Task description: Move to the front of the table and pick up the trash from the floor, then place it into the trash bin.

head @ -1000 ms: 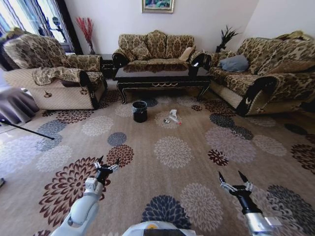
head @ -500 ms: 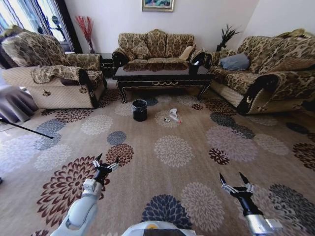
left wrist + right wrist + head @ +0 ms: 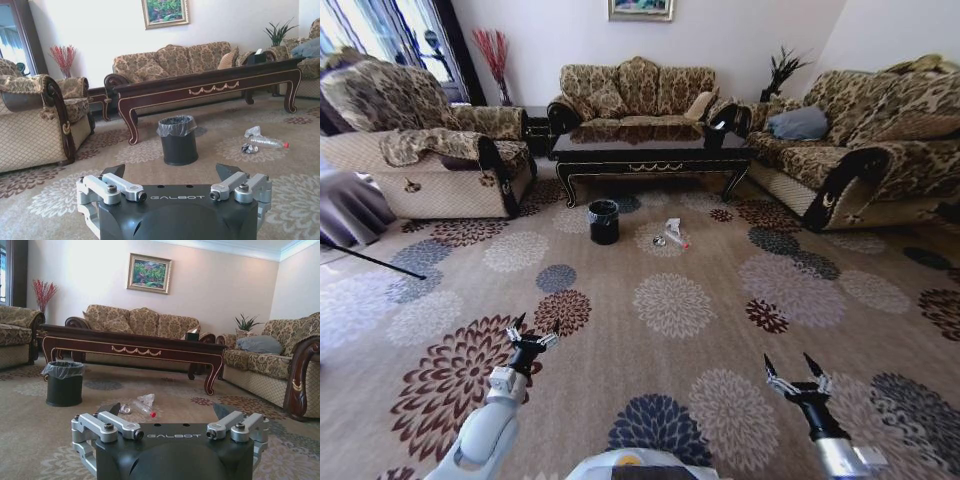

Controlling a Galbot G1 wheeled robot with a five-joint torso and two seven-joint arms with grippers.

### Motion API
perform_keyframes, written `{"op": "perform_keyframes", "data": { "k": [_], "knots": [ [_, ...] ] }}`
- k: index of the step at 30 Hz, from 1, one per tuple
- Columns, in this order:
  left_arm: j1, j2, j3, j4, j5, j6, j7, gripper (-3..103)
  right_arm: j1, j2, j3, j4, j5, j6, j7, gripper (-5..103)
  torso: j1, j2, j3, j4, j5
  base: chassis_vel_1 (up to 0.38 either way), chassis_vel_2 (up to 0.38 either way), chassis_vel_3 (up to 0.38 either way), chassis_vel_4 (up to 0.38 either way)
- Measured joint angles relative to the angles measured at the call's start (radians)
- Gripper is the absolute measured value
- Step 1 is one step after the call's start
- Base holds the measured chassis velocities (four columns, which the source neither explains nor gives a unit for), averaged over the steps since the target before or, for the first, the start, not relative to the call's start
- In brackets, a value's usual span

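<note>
The dark glossy table [image 3: 650, 160] stands across the carpet before the far sofa. In front of it stands the black trash bin [image 3: 604, 222] with a clear liner. To the bin's right the trash [image 3: 670, 236] lies on the floor: a crumpled white piece [image 3: 252, 131], a clear bottle with a red cap [image 3: 267, 142] and a small silver piece [image 3: 248, 148]. My left gripper [image 3: 532, 335] and right gripper [image 3: 798, 372] hang open and empty low over the carpet, far short of the trash. Both wrist views look over the open grippers [image 3: 172, 172] [image 3: 167, 410] towards the bin [image 3: 64, 383] and table [image 3: 130, 347].
An armchair [image 3: 420, 150] stands at the left and a long sofa [image 3: 860, 150] at the right, with a second sofa [image 3: 635, 95] behind the table. A thin dark rod [image 3: 375, 262] lies on the floor at the far left. Wide patterned carpet lies between me and the trash.
The whole head view has shifted a little, so the camera has moved. Both arms keep the same pose with open fingers. Bin and trash lie as before.
</note>
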Motion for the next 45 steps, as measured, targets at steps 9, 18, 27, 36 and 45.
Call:
{"op": "perform_keyframes", "data": {
  "k": [9, 18, 27, 36, 45],
  "knots": [
    [0.002, -0.005, 0.001, 0.007, -0.01, 0.0, 0.001, 100, -0.004, 0.0, 0.004, 0.012, -0.003, 0.0, 0.022, 100, -0.01, -0.036, -0.026, 0.0, 0.0, 0.0, 0.0, 0.0, 0.0],
    [0.007, -0.01, 0.007, 0.019, -0.003, -0.004, 0.006, 100, -0.014, 0.01, 0.0, 0.001, -0.016, 0.032, 0.02, 100, -0.016, -0.069, -0.053, 0.0, 0.0, 0.0, 0.0, 0.0, 0.0],
    [0.002, -0.003, 0.016, 0.021, -0.001, -0.004, 0.006, 100, -0.016, 0.003, 0.006, -0.004, -0.01, 0.043, 0.02, 100, -0.024, -0.109, -0.085, 0.0001, -0.0001, 0.0, 0.0, 0.0, 0.0],
    [-0.009, -0.001, 0.022, 0.029, -0.001, -0.001, 0.002, 100, -0.016, 0.006, 0.0, -0.014, -0.017, 0.048, 0.017, 100, -0.03, -0.144, -0.114, 0.0, 0.0, 0.0, 0.0, 0.0, 0.0],
    [-0.005, -0.002, 0.013, 0.024, -0.003, 0.005, -0.003, 100, -0.012, 0.011, -0.01, -0.013, -0.044, 0.054, 0.004, 100, -0.034, -0.178, -0.144, 0.0, 0.0, 0.0, 0.0, 0.0, 0.0]
  ]
}}
